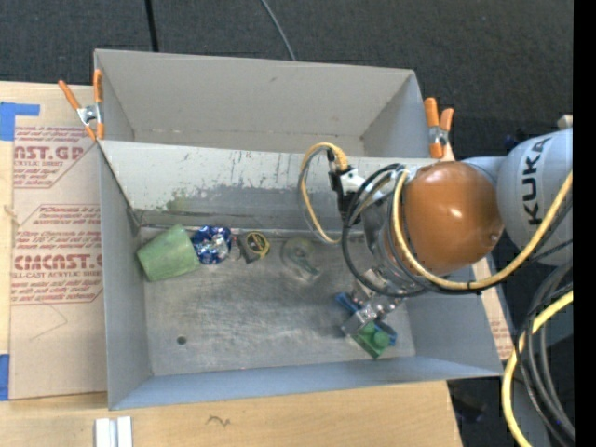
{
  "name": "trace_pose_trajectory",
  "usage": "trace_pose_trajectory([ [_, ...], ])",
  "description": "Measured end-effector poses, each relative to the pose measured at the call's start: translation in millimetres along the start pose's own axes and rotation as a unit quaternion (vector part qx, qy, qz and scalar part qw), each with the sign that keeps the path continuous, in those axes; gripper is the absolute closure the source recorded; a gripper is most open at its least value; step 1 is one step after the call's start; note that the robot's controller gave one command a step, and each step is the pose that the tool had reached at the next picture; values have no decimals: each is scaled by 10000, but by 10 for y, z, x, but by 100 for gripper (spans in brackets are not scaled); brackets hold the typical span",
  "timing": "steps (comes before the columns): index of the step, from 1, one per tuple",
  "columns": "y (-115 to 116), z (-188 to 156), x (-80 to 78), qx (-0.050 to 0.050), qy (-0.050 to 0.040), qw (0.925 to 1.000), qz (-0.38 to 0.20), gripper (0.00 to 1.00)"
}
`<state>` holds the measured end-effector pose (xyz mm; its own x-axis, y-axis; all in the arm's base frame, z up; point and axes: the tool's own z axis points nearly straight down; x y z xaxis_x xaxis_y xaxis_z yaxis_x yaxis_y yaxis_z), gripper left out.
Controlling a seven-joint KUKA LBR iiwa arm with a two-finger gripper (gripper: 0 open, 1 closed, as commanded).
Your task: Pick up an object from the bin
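1. The bin (279, 138) is a grey metal box with sloped walls and a scuffed floor.
2. My arm (535, 194) comes in over the bin's right rim, its wrist under an orange cover (447, 217) with yellow and black cables (317, 189) looping off it towards the back wall.
3. The gripper (368, 313) is low over the floor near the bin's front right corner. I cannot tell from this view whether it is open or closed, or whether it has anything in it.
4. A green block (169, 252) lies at the floor's left end, close to the back wall and tilted.
5. A clear thing (298, 255) sits near the middle of the back edge; I cannot make out its shape.
6. A blue wad (212, 243) touches the block's right side.
7. A small green piece (376, 341) with blue bits lies just under the gripper, close to the front wall near the right corner. I cannot tell whether they touch.
8. A dark and yellow bit (253, 245) lies between the wad and the clear thing.
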<state>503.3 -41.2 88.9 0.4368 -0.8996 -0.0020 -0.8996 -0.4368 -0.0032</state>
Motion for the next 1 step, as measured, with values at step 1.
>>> trace_pose_trajectory([
  [1,115,-1404,21,11,17,9998,-198,100],
])
